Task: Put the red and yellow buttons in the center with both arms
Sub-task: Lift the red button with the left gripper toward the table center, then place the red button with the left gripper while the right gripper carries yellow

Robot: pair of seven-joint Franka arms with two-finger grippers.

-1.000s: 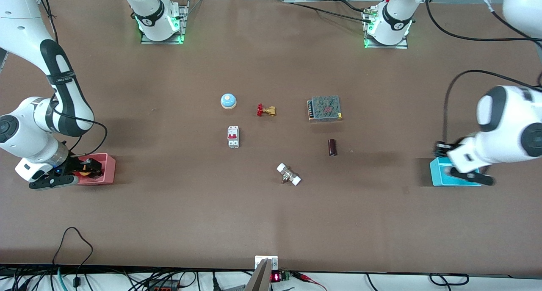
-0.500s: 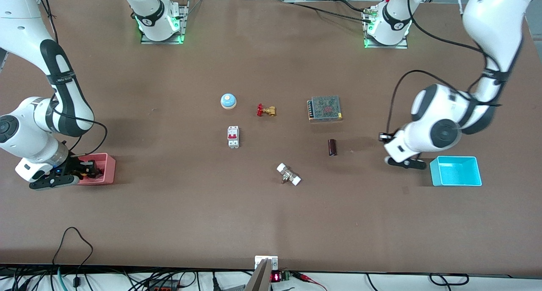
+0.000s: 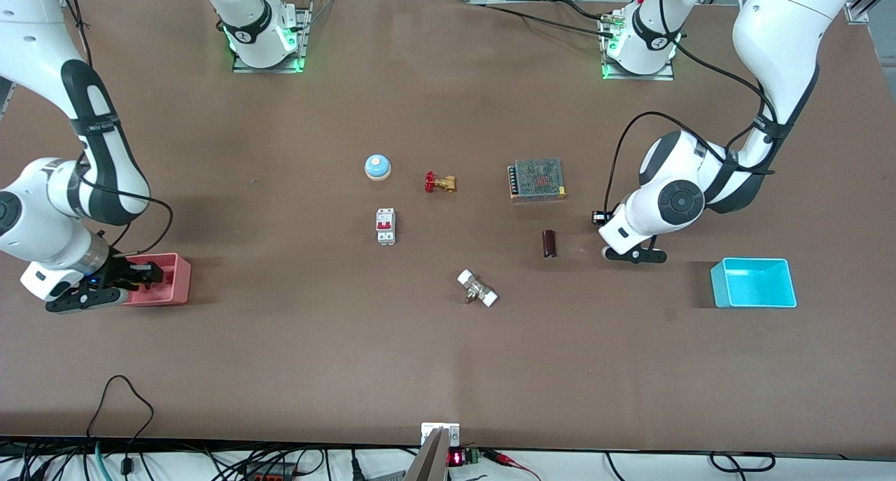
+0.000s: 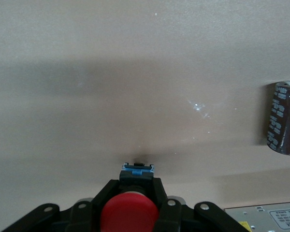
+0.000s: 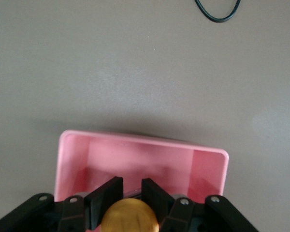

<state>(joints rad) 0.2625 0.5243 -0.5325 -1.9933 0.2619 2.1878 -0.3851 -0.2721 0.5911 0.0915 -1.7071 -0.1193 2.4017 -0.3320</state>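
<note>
My left gripper (image 3: 632,254) is shut on the red button (image 4: 129,212) and holds it over the brown tabletop (image 3: 448,355), between the dark capacitor (image 3: 549,244) and the cyan tray (image 3: 753,283). In the left wrist view the gripper (image 4: 137,180) clamps the button's black body. My right gripper (image 3: 143,274) is over the pink tray (image 3: 178,285) at the right arm's end of the table. In the right wrist view this gripper (image 5: 131,191) is shut on the yellow button (image 5: 131,216) above the tray (image 5: 140,141). Both buttons are hidden in the front view.
In the middle of the table lie a blue bell (image 3: 377,166), a brass valve with a red handle (image 3: 440,183), a circuit breaker (image 3: 386,226), a metal power supply (image 3: 537,178) and a white-ended fitting (image 3: 477,288). The capacitor (image 4: 284,118) also shows in the left wrist view.
My left arm has swung from the cyan tray toward the capacitor with the red button in its gripper. My right gripper has stayed at the pink tray, shifting only slightly.
</note>
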